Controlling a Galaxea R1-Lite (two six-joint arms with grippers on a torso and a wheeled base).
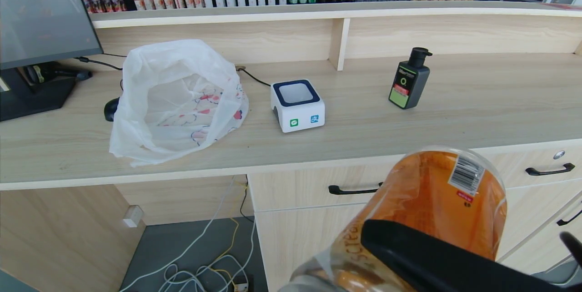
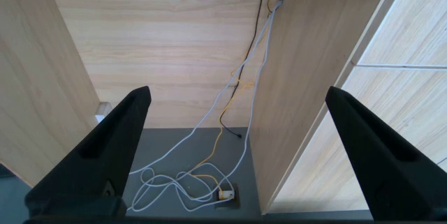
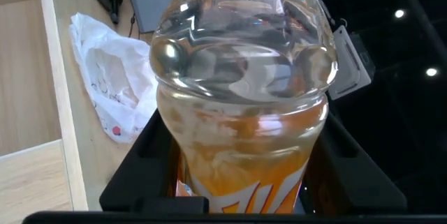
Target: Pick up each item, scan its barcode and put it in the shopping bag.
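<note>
At the checkout counter (image 1: 363, 133), the right gripper (image 3: 248, 175) is clamped around an orange drink bottle (image 1: 436, 201), held tilted off the counter's front edge, well short of the scanner (image 1: 298, 105). Its barcode label (image 1: 466, 176) appears to face upward, so it probably needs turning toward the scanner's window. The shopping bag (image 1: 177, 101) slumps open beside the scanner. A dark pump bottle (image 1: 409, 80) stands unscanned. The left gripper (image 2: 241, 161), jaws apart and empty, hangs below the counter.

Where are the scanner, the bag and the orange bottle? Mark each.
scanner (image 1: 297, 94), head view, top window
bag (image 1: 129, 114), head view, left wall
orange bottle (image 1: 432, 201), head view, orange body
</note>
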